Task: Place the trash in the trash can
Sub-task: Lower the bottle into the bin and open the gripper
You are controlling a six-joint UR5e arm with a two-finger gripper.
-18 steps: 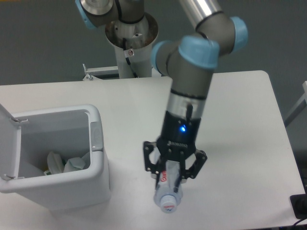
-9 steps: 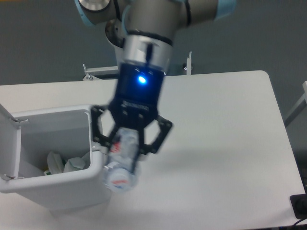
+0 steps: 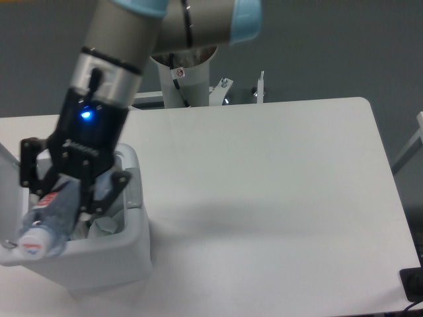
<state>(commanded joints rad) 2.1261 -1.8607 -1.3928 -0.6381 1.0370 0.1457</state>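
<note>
- Above the trash can (image 3: pixel 129 254), at the bench's (image 3: pixel 277 198) nine o'clock edge, the gripper (image 3: pixel 66 191) pinches the crushed water bottle (image 3: pixel 47 221) between its fingers (image 3: pixel 92 195).
- Bottle hangs cap-down over the open bin, positioned for dropping.

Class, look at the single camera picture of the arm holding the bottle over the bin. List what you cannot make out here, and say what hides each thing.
1. Inside of the trash can: mostly covered by the tool and the bottle; only white scraps show.
2. The bin's flip lid: cut off by the left edge.
3. Bottle label: too blurred to read.
4. The dark object at the lower right corner: cut off by the edge.
</note>
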